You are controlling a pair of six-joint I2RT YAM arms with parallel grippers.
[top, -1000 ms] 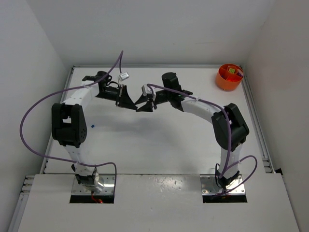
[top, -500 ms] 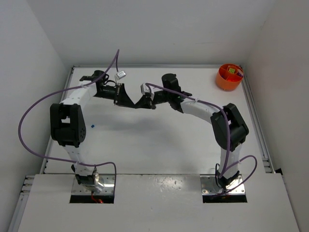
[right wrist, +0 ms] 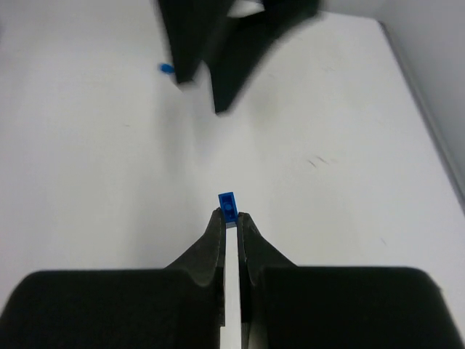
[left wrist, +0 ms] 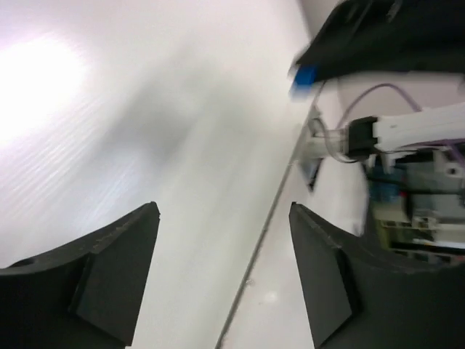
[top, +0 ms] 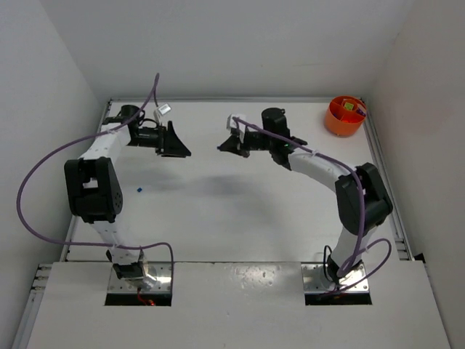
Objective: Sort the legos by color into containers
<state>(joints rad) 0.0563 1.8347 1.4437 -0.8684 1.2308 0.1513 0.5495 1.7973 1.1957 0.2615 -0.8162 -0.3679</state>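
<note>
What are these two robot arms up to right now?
The right gripper is pinching a tiny blue lego brick at its fingertips. The left gripper, opposite it, is open and empty. Another blue brick lies on the table near the left arm, and the orange tub sits in the far right corner.

We are looking down on two pincers facing each other over the far half of the tabletop (top: 240, 211).
The left pincer (top: 183, 151) is hanging left of centre, and the right pincer (top: 221, 147) is hanging to its right, apart from it, pinching the held lego (right wrist: 228, 206) at its tips. The loose lego (top: 138, 190) is lying nearer us, beside the left arm. The tub (top: 334, 120) is standing in the far right corner.
</note>
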